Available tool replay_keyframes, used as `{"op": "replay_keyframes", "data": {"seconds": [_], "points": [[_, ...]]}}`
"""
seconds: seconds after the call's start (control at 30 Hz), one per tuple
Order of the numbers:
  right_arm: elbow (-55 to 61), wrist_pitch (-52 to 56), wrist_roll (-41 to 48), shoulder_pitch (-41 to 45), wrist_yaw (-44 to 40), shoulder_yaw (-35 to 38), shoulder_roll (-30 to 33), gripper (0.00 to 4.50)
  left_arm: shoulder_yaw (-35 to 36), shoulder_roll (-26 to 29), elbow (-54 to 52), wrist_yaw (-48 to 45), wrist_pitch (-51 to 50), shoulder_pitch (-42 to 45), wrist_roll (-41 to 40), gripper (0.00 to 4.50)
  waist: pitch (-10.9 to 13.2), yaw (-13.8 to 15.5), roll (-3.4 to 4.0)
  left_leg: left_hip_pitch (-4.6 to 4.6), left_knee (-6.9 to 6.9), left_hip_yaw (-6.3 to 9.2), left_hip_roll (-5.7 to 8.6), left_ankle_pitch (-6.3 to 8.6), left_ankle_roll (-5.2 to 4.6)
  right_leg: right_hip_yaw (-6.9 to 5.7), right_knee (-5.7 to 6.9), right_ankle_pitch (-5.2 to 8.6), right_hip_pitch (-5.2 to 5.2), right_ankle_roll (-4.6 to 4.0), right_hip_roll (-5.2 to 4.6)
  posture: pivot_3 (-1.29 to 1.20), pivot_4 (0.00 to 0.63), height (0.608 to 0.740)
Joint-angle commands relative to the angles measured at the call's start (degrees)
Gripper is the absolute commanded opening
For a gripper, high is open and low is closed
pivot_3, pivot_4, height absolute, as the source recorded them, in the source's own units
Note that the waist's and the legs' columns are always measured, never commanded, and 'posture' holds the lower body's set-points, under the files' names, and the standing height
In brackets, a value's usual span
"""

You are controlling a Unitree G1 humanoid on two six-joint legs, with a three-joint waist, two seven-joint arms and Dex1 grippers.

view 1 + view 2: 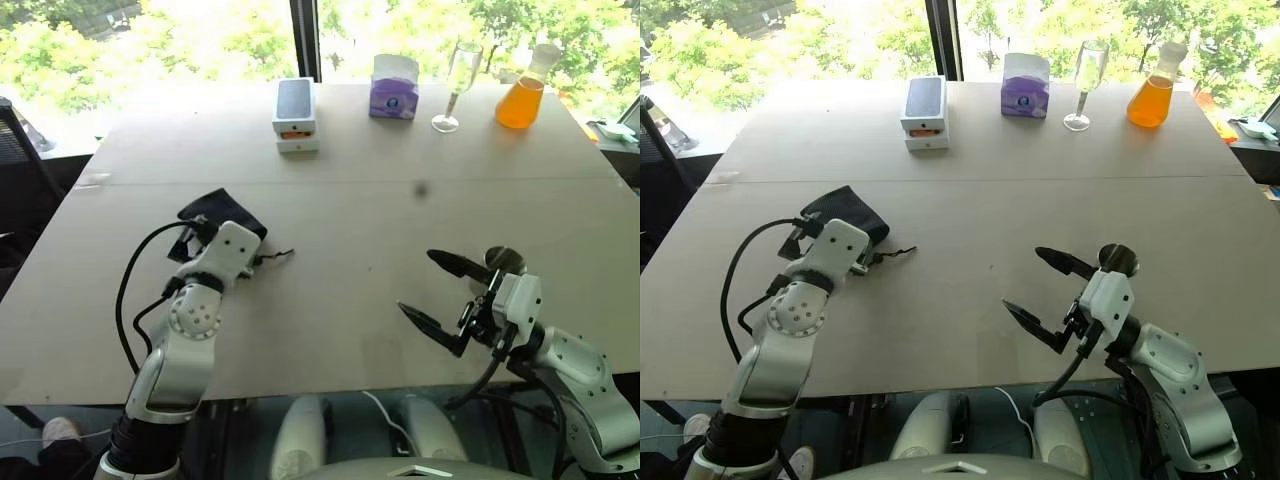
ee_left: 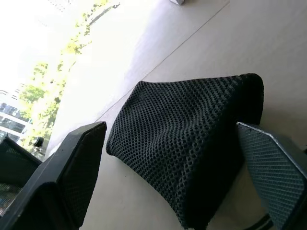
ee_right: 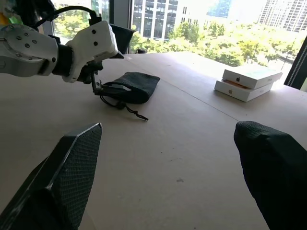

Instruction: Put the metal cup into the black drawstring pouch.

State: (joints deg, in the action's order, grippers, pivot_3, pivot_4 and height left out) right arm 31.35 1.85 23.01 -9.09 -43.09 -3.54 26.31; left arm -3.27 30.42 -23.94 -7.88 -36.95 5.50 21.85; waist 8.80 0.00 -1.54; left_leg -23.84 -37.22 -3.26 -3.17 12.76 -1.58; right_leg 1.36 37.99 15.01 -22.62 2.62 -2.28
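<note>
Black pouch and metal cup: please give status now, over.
Left hand open, fingers either side of black pouch. Right hand open, empty. Metal cup behind right hand, untouched. Nothing blocking.

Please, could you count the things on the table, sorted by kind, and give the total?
Fabric pouches: 1, the black drawstring pouch
Metal cups: 1, the metal cup
Boxes: 3, two stacked white boxes and a purple tissue box
Glassware: 2, a stemmed glass and a flask of orange liquid
Total: 7
</note>
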Motion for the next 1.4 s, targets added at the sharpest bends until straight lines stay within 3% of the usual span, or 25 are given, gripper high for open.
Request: {"op": "replay_keyframes", "data": {"seconds": [0.03,0.37,0.57,0.9,1.17,1.3,1.4], "points": [[3.03,0.36,0.92,-0.10,0.57,0.58,0.47,4.49,-0.95,1.84,0.26,-1.46,-3.28,2.53,4.00,4.50,0.00,-0.06,0.00,0.00,0.00,0.00,0.00,0.00,0.00,0.00,0.00,0.00,0.00,0.00,0.02,0.00,0.150,0.740],[3.78,1.63,1.45,0.05,0.93,0.69,0.84,4.49,-6.34,4.68,1.72,-7.87,-12.94,8.96,9.98,4.50,0.01,0.09,-0.01,-0.03,0.01,0.01,0.03,0.00,0.00,-0.01,0.00,-0.01,-0.02,0.02,0.03,0.00,0.150,0.740],[4.43,2.17,1.54,-0.30,1.07,0.83,1.09,4.49,-8.42,4.98,2.89,-12.90,-17.53,11.73,9.57,4.50,0.01,0.25,-0.01,-0.03,0.00,0.01,0.05,0.00,0.00,0.00,0.00,0.00,-0.03,0.03,0.05,0.00,0.150,0.740],[4.56,3.84,0.88,0.13,3.04,1.25,0.82,4.50,-6.45,6.28,7.12,-20.15,-23.96,18.15,4.98,0.02,0.01,0.47,-0.02,-0.04,0.00,0.01,0.07,0.00,0.00,0.01,0.00,0.00,-0.03,0.03,0.08,0.00,0.150,0.740],[12.41,16.00,-2.68,4.93,8.72,1.69,6.45,4.50,0.41,2.53,8.88,-29.11,-35.88,24.86,-9.75,0.02,0.03,0.63,-0.04,-0.09,-0.07,0.02,0.08,0.00,-0.01,-0.01,0.02,-0.01,-0.05,0.05,0.08,0.00,0.150,0.740],[23.65,37.24,-4.62,9.96,13.00,4.96,17.43,4.50,5.11,-3.59,9.07,-32.26,-50.26,31.47,-19.34,0.02,0.06,0.89,-0.02,-0.20,-0.16,0.15,0.20,-0.01,-0.01,-0.12,0.04,-0.02,-0.06,0.07,0.11,0.00,0.150,0.740],[26.83,52.07,4.38,13.84,11.52,12.28,22.76,4.50,4.54,-6.25,9.02,-29.59,-52.51,32.12,-21.52,0.02,0.04,0.73,-0.05,-0.33,-0.24,0.32,0.25,-0.01,-0.01,-0.25,-0.01,-0.02,-0.05,0.09,0.09,0.00,0.150,0.740]]}}
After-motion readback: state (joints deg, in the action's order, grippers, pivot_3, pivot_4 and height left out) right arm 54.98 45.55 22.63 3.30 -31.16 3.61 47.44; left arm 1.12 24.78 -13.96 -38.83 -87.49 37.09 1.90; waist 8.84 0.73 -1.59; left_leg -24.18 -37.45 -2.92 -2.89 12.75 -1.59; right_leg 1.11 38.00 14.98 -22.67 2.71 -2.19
